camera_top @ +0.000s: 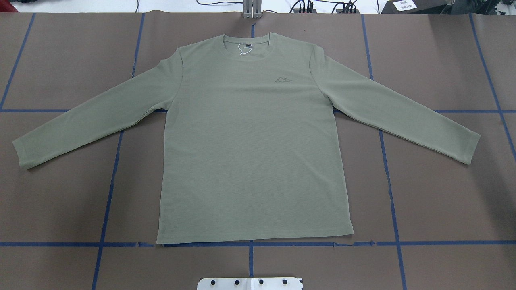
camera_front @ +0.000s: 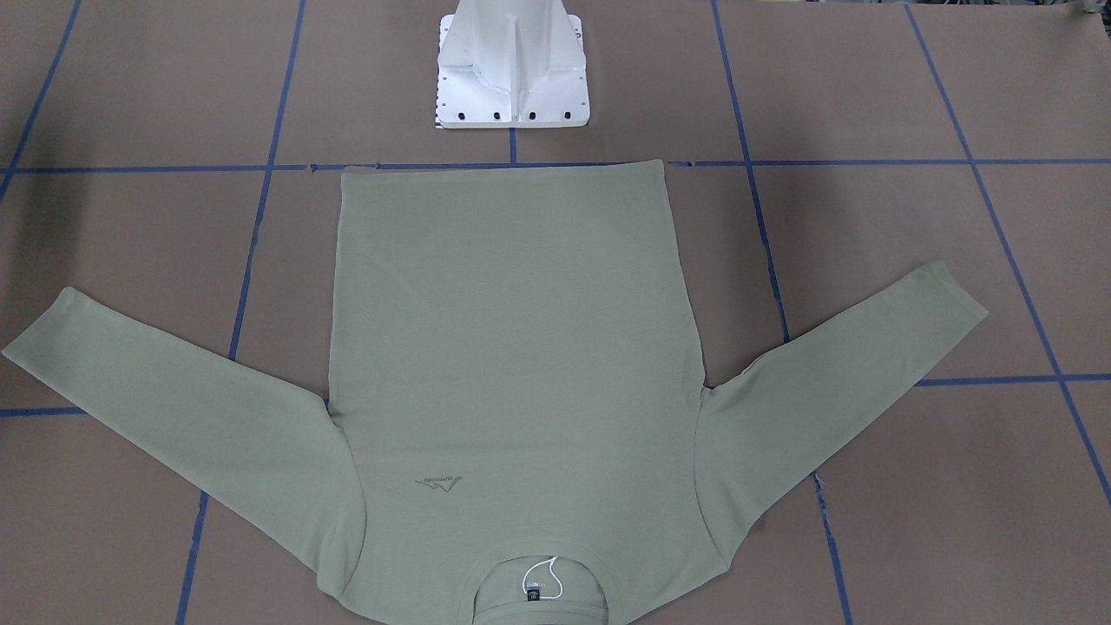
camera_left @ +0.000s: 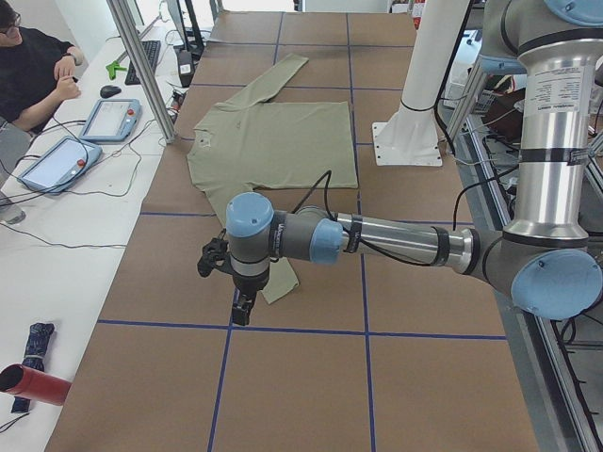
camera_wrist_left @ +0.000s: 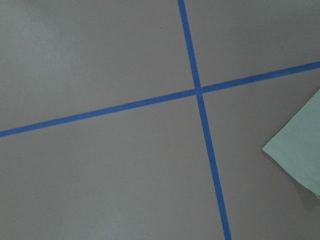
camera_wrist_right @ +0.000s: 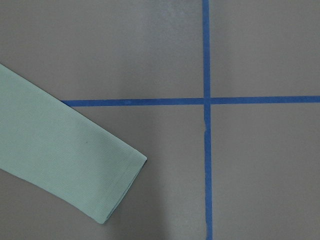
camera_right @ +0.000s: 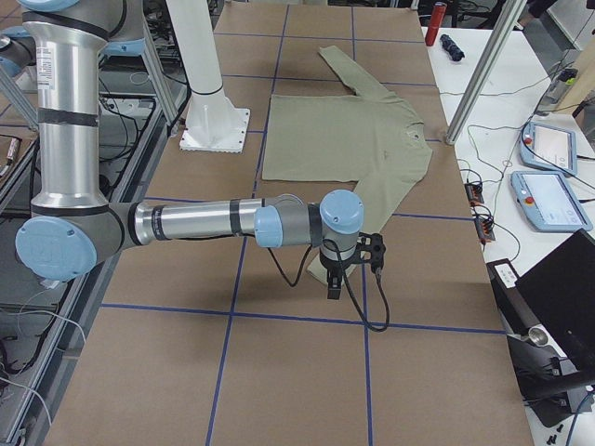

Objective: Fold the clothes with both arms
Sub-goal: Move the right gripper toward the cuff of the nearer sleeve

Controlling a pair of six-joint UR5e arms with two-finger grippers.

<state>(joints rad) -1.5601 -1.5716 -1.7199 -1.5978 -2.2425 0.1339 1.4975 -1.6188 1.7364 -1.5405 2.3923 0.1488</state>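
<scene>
1. The shirt (camera_top: 250, 153) lies flat and face up in the middle of the tabletop (camera_top: 443, 201). Its hem is toward the pedestal (camera_front: 512, 69), its neck away, and its sleeves are spread to either side. This probably leaves each cuff free to be taken.
2. The left arm (camera_left: 396, 243) hangs over the left cuff (camera_wrist_left: 300, 150) and the right arm (camera_right: 195, 220) over the right cuff (camera_wrist_right: 100, 175), each on its own side. That would suit folding the sleeves inward first. No fold looks made yet.
3. The jaws show only small, in the side views. I cannot tell whether either pair is spread or pressed together, but neither touches cloth.
4. The overhead and front views show no arms. The front view cuts off the collar. The left wrist view catches only a corner of the cuff. In the side views each arm covers part of its sleeve. The chest logo is too small to read.
</scene>
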